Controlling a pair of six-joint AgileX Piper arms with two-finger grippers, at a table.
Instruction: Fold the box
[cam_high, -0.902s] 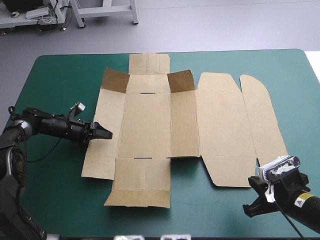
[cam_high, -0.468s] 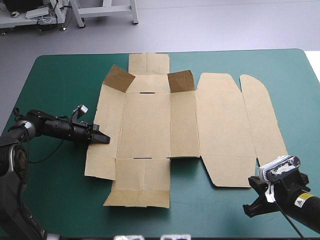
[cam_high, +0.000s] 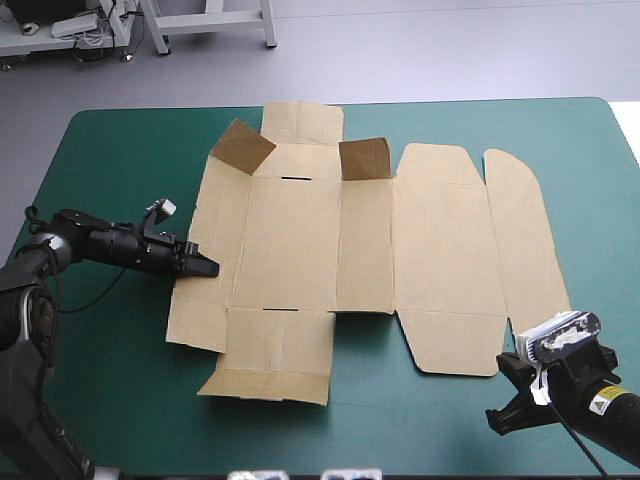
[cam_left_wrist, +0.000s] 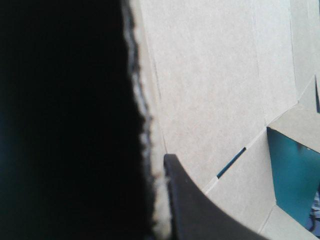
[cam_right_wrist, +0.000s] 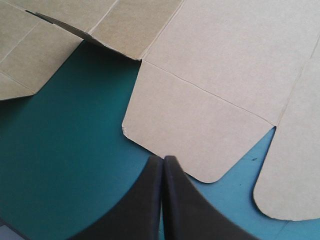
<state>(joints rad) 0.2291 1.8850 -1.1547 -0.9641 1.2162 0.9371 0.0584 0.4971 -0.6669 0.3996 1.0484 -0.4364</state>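
teal-green table (cam_high: 120, 400), brown box (cam_high: 440, 250) spread out, left pincer (cam_high: 205, 269) pinching its left edge, right pincer (cam_right_wrist: 163, 159) pressed together

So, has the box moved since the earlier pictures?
Yes. The box has turned slightly on the table: its far flap shifted toward the table's right edge, its near flap toward the left edge.

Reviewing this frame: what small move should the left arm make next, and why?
Probably swing the left claw upward and inward, hinging the left side panel along its crease. The claw looks clamped on that panel's outer edge, the box lies almost flat with only two far corner flaps raised, and the right claw, shut, sits beside the near right flap.
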